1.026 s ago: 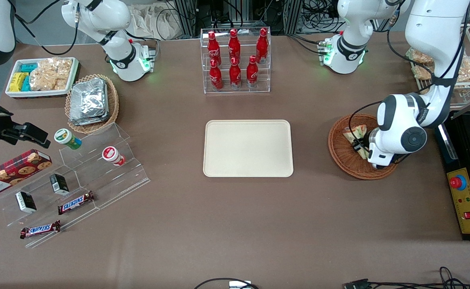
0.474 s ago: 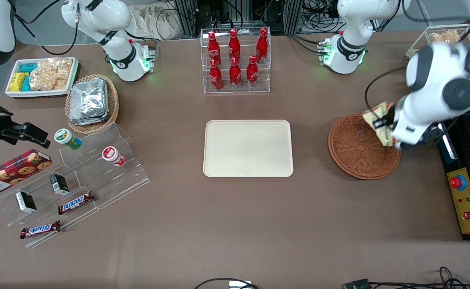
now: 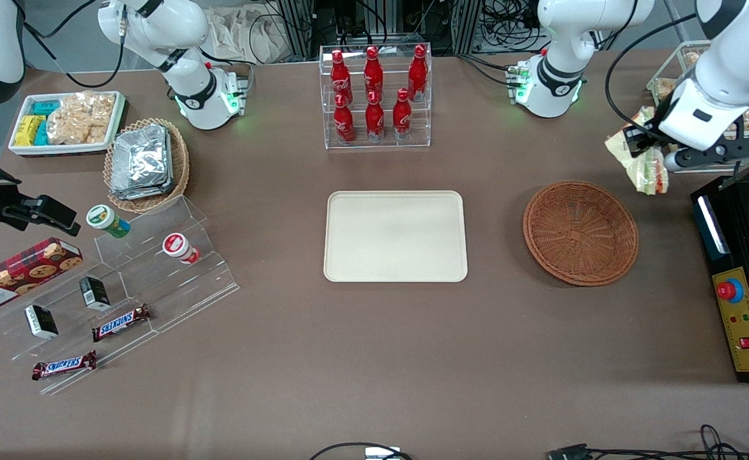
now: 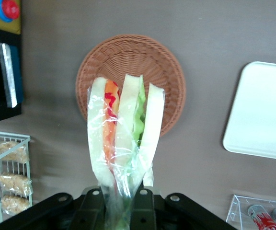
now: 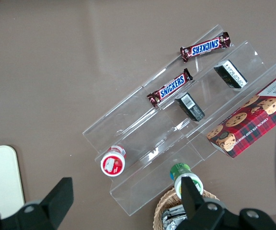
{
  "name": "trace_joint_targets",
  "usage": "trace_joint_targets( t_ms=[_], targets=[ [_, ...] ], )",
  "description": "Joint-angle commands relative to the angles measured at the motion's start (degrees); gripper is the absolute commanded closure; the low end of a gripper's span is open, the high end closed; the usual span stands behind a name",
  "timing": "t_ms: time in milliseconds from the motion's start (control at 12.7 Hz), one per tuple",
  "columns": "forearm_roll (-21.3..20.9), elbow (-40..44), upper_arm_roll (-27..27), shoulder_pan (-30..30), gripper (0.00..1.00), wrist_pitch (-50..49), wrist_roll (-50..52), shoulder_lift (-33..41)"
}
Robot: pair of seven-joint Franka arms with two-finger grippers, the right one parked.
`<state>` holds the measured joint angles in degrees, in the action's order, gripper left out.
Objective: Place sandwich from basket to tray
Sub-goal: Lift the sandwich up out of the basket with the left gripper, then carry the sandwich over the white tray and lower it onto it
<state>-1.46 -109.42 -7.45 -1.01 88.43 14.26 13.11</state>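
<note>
Front view: end effector [image 3: 644,150] is gripping the wrapped sandwich [image 3: 643,167] aloft, clear of the emptied basket [image 3: 580,232], presumably for carrying toward the tray [image 3: 395,236].

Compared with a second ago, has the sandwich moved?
Yes. The sandwich has left the basket; the gripper, shut on it, holds it raised, nearly straight above the basket.

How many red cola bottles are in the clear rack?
6, in two rows of three in the clear rack: upper; lower. None look hidden. The gripper holds the sandwich above the table, near the basket.
</note>
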Motion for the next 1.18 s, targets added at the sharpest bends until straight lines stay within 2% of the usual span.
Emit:
trace_joint_targets(
  t_ms=[0, 158, 553, 789, 947, 1105],
  targets=[
    [2.07, 3.85, -6.84, -0.58, 1.0, -1.51, 5.75, -3.87],
    [4.45, 8.23, -11.6, -0.66, 1.0, -1.68, 8.77, -9.31],
    [3.49, 19.75, -24.88, -2.15, 1.0, -0.81, 20.43, -29.07],
    [-1.86, 21.71, -24.89, -9.26, 1.0, 8.2, 30.62, -38.4],
    [-3.97, 20.56, -24.89, -10.67, 1.0, 12.89, 32.85, -43.59],
    [-6.96, 17.76, -24.81, -10.78, 1.0, 16.23, 33.03, -45.71]
  ],
)
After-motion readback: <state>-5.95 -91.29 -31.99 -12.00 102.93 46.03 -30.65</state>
